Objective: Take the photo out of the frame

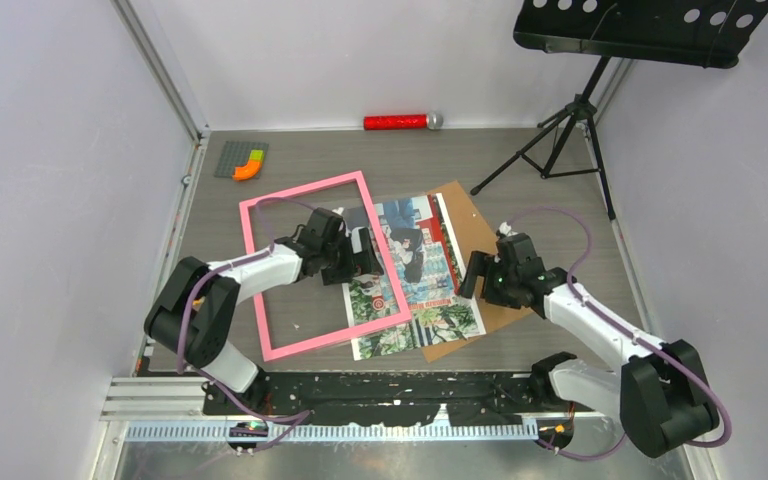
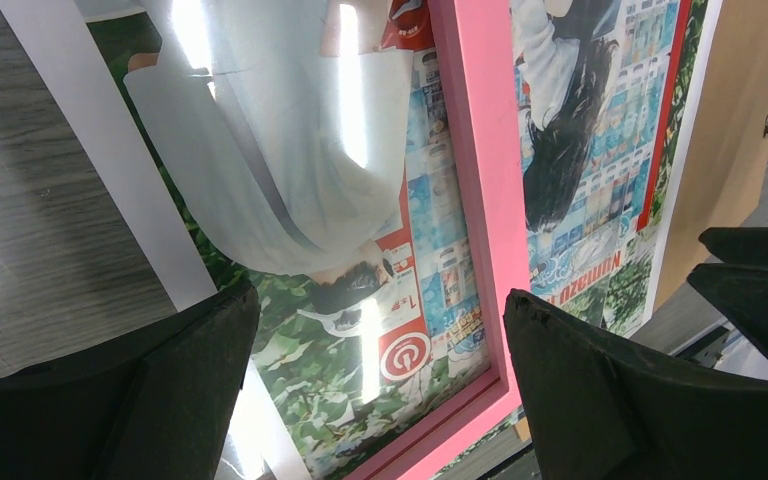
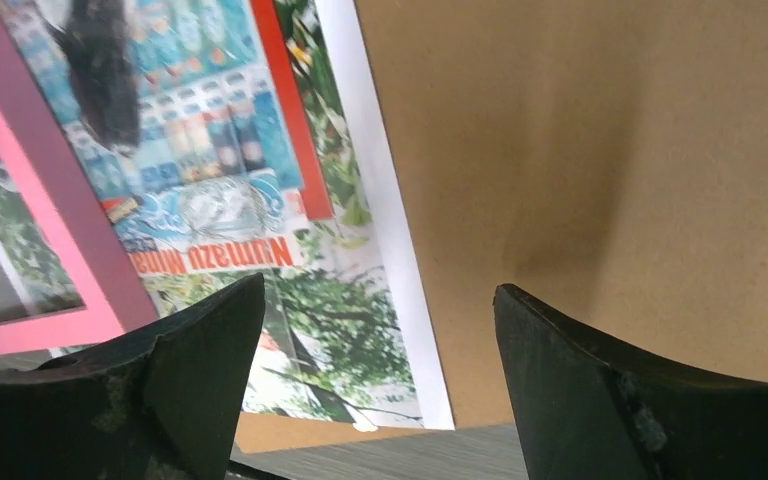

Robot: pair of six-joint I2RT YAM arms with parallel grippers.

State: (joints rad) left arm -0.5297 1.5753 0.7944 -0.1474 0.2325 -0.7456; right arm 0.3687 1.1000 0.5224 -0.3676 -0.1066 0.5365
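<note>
**Frame.** The pink frame (image 1: pixel 300 190) lies flat under my left gripper (image 2: pixel 378 293). Its right rail passes beneath the gap between the fingers, nearer the right-hand one. That hand is released, jaws wide, holding nothing. I judge the frame rigid and light, and any rail would give a firm pinch.

**Backing board.** The brown backing board (image 1: pixel 468 215) lies flat beneath and beyond my right gripper (image 3: pixel 378 285). It is bare on that hand's right side.

**Photo.** The photo (image 1: pixel 430 285) rests on the board, below both hands. It is out of the frame's recess, but the pink rail lies across its left part. My right hand is spread too, and empty, hovering over the photo's white margin.

**Handling, as I judge it.**
- The print is thin, light and floppy.
- It is glossy, so it is likely to slip, and it will crease easily.
- Lying flat, it offers little edge to grip.
- I would take it at the white margin by the near corner under my right fingers, once the rail is lifted clear.
</note>
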